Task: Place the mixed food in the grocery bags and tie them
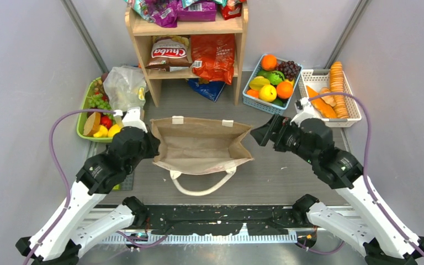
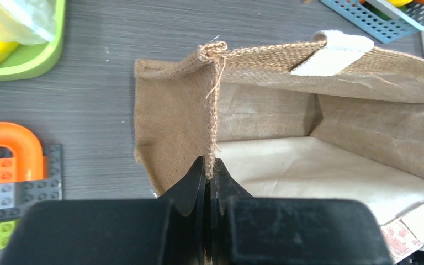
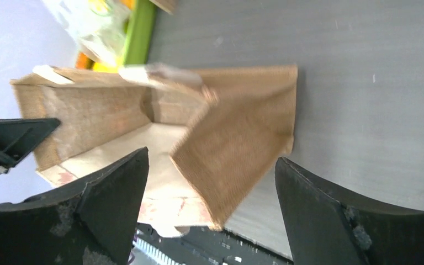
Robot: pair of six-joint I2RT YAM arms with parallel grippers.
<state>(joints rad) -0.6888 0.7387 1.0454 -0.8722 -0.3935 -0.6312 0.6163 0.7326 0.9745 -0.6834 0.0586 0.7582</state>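
On your left, one clear plastic bag [image 1: 124,85] lies over the green basket [image 1: 83,124]. Your left gripper [image 2: 210,165] pinches the left end fold of the one burlap tote [image 1: 199,146], whose long axis runs left-right between the arms. Your right gripper [image 1: 258,135] gapes empty just beside its right end.

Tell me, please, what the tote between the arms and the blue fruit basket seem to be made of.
The tote looks like coarse woven jute or burlap, matte tan, with loose fibres fraying at its seam. The blue basket is probably moulded plastic: smooth, with a regular perforated wall.
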